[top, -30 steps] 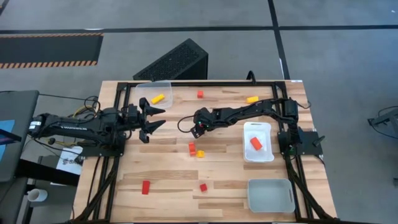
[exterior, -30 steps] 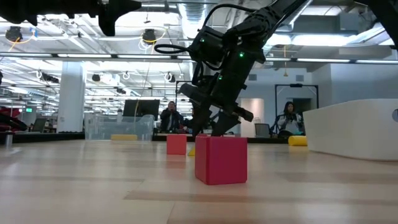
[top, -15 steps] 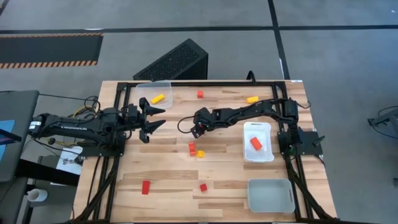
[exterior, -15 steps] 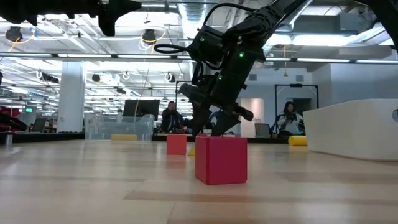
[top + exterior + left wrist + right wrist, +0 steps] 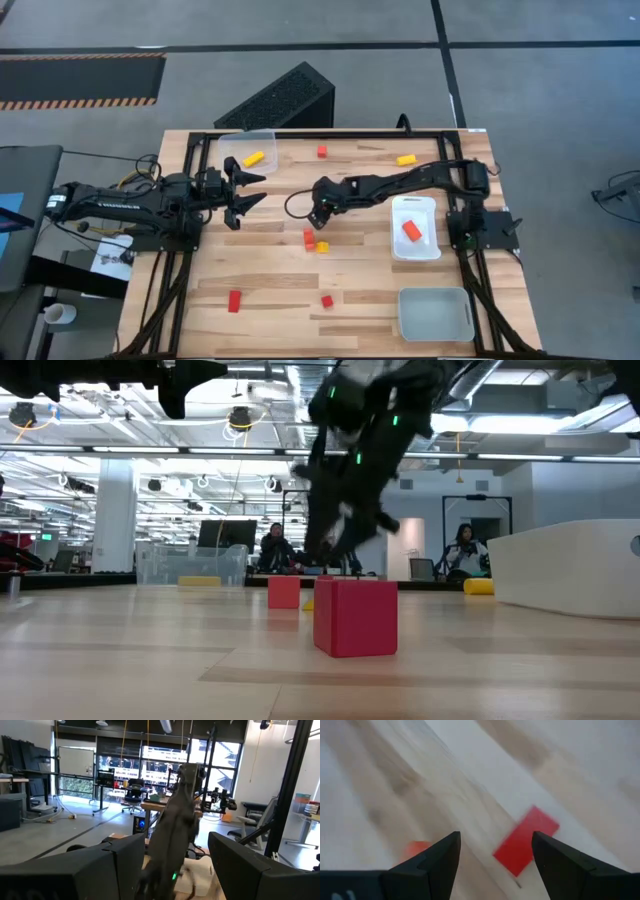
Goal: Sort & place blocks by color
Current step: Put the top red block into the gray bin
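A wooden table (image 5: 270,270) framed by dark rails carries two dark arms and three plastic trays: a clear tray (image 5: 250,148) at the far left corner holding a yellow block (image 5: 253,158), a white tray (image 5: 415,247) on the right holding an orange block (image 5: 411,230), and a grey tray (image 5: 436,314) at the near right corner. The right arm reaches across the table's middle, its right gripper (image 5: 316,218) hanging with fingers spread and nothing between them, just above a red block (image 5: 309,238) that sits touching a small yellow block (image 5: 322,246). The left gripper (image 5: 247,195) waits at the table's left side, fingers apart and empty, pointing toward the centre. Loose blocks lie well apart elsewhere: a red cube (image 5: 322,151) and a yellow bar (image 5: 405,159) near the far edge, a red bar (image 5: 234,301) and a red cube at the near edge (image 5: 327,300). A black perforated box (image 5: 280,98) rests on the floor beyond the table. The low view, level with the tabletop, puts the near red cube large in the foreground, partly masking what lies behind it, and shows two people seated in the room beyond. The right wrist view looks down between its parted fingers (image 5: 432,862) at the red block on the bare wood, with an orange blur beside it too smeared to identify.
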### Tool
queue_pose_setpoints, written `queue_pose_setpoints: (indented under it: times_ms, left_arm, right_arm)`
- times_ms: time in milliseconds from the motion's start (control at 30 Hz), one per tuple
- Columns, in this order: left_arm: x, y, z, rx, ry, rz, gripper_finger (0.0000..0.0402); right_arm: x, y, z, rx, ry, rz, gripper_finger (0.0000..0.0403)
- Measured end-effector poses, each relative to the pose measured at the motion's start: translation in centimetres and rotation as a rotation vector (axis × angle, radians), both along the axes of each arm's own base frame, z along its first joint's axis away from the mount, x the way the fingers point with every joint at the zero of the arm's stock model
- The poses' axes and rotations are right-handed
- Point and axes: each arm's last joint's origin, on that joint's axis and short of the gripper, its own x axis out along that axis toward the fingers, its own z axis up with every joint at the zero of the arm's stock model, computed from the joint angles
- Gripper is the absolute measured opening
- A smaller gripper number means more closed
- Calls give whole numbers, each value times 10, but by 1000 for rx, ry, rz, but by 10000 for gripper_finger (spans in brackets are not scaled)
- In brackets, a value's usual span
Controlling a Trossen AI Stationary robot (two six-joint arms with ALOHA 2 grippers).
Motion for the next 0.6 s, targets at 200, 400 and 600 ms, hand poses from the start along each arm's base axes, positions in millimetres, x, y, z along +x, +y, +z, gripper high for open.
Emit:
queue_pose_setpoints:
  times_ms: [200,400,600]
  left_arm:
    - [0,0,-2,-8,19,-1,208]
    - [0,0,-2,-9,22,-2,208]
    - [0,0,-2,-12,17,-6,208]
  right_arm:
    - [-19,9,60,-158,-102,22,270]
    - [-49,31,84,-255,-227,42,270]
    - [-101,27,50,-186,-385,-46,270]
